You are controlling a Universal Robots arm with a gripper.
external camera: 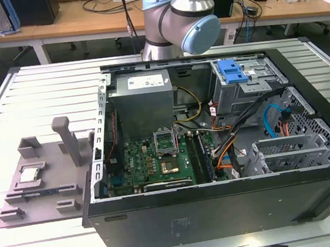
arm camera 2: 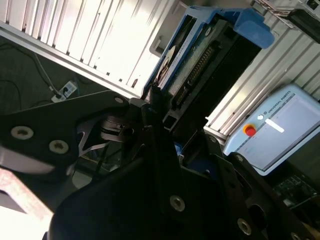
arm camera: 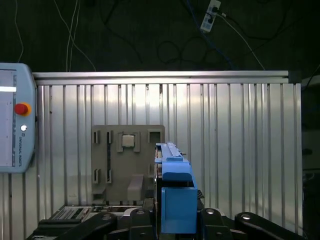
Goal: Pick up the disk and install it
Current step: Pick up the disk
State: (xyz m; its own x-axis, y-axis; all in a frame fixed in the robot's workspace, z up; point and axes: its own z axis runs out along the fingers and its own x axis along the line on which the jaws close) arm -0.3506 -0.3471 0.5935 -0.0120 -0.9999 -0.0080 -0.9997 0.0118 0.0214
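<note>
While the gripper (arm camera: 175, 222) is clamped on the disk (arm camera: 169, 152), held edge-on above the ribbed table (arm camera: 240, 150), arm (external camera: 180, 15) at top centre of the exterior view, I judge it stiff, dense, shock-sensitive: best gripped by the blue bracket (arm camera: 176, 200) sides, never the connector edge (arm camera 2: 197, 62).

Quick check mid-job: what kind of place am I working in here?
Probably a robotics lab set up for PC assembly: an open computer tower on a slatted aluminium table, a robot teach pendant, and wooden desks with cables and boxes behind.
</note>
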